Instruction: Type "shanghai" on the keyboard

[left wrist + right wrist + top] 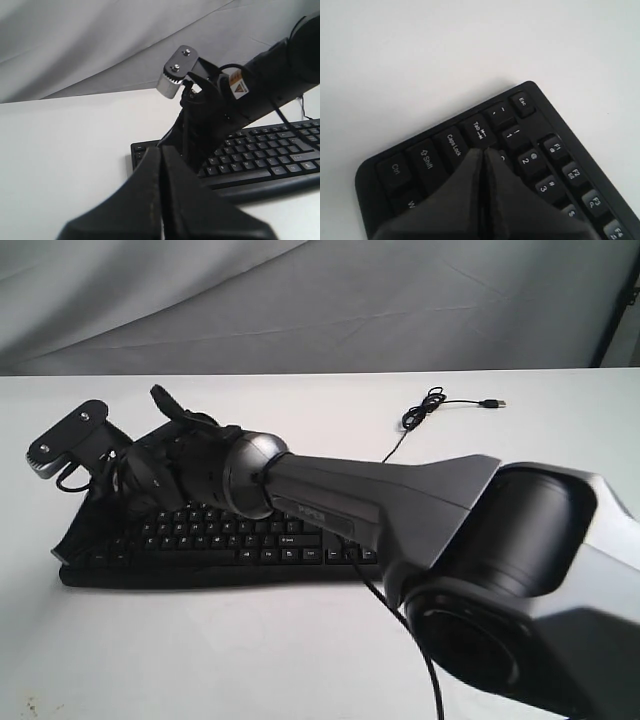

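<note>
Right arm [380, 500] spans the keyboard [250, 540] on the worktop [300, 650], right hand [483, 152] (fingers together) pointing at the Tab key [477, 127]. Only the left wrist view shows the left hand [161, 150], likewise closed.

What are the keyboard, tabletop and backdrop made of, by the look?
Keyboard: black plastic with a matte finish, going by the moulded keycaps, white printed legends and dull sheen. Tabletop: smooth, white and matte, probably laminate or painted board; the pictures leave that open. Backdrop: grey cloth, shown by its soft creases and folds.
</note>
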### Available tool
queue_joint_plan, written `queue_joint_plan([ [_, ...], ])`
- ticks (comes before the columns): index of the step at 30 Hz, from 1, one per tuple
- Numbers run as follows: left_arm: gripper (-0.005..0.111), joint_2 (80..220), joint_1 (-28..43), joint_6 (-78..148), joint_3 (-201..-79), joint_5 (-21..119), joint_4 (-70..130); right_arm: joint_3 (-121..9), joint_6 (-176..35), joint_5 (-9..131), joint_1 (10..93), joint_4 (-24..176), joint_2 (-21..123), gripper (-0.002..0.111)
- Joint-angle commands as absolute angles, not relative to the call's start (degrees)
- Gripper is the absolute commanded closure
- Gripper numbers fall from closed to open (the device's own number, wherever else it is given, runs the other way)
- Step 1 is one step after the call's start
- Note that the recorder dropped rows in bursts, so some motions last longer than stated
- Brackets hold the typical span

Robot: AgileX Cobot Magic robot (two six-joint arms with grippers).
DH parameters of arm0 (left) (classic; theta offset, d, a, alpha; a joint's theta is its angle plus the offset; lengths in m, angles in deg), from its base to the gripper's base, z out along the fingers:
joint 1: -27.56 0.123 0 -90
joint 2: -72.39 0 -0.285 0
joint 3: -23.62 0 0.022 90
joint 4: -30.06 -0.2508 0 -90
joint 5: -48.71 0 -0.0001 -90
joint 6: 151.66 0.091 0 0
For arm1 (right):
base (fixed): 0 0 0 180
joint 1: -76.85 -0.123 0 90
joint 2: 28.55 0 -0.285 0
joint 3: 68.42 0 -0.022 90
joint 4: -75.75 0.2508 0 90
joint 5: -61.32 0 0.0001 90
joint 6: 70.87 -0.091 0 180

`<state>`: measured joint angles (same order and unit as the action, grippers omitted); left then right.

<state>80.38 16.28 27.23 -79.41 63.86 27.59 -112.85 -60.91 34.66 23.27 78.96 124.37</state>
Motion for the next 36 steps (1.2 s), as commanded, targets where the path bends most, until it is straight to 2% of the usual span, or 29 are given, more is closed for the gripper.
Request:
queue_joint_plan([
  [1,0.107,80.18,15.98,27.07,-79.16,63.58,27.55,-117.1,-59.49,31.78,23.13,80.49,126.49,0.108],
  [36,0.107,80.18,15.98,27.07,-79.16,63.58,27.55,-117.27,-57.58,30.35,23.67,79.25,127.59,0.108],
])
